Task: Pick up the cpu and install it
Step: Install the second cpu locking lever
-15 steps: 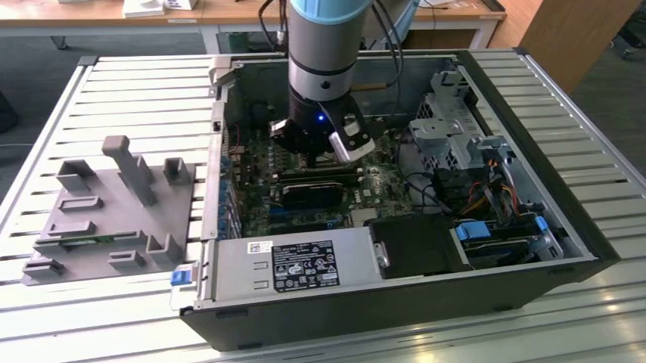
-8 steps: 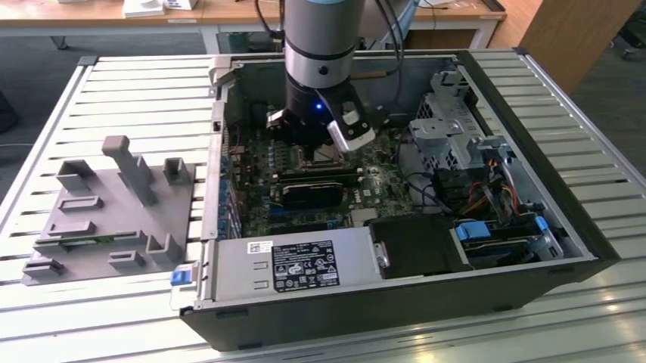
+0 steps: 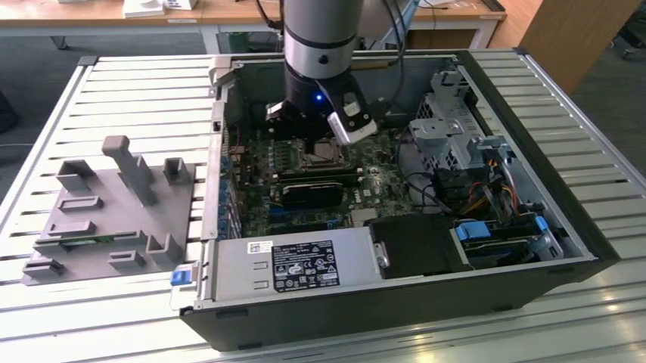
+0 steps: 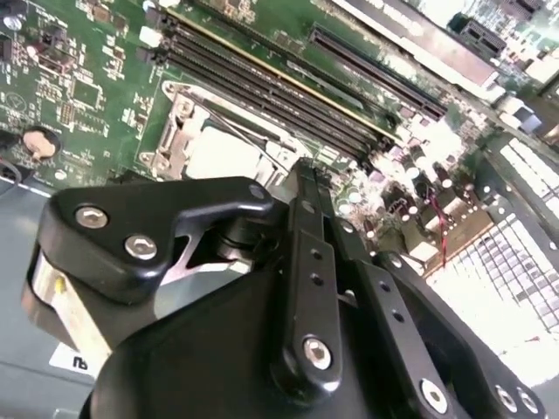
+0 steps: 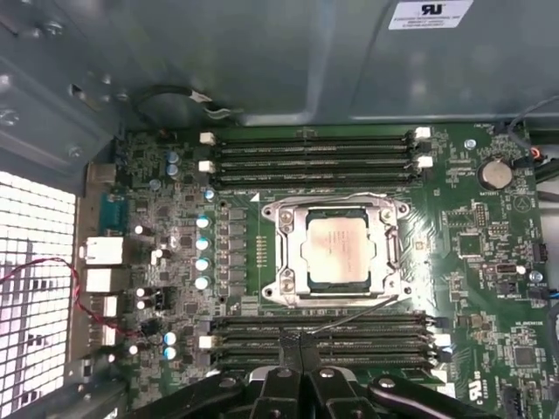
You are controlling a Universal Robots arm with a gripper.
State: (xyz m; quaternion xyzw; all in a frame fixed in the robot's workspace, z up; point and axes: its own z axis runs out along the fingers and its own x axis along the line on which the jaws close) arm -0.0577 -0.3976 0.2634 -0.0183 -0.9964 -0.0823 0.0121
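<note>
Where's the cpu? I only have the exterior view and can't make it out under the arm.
Observer: In the first wrist view the cpu lies flat in the motherboard socket, silver top up.
Operator: Anything in the jaws?
Observer: No. The gripper has its jaws together with nothing between them.
Operator: Where are the tips relative to the socket?
Observer: To one side of it, seen against the memory slots, apart from the cpu.
Operator: Socket frame?
Observer: A metal socket frame sits around the cpu's edges and leaves its top showing.
</note>
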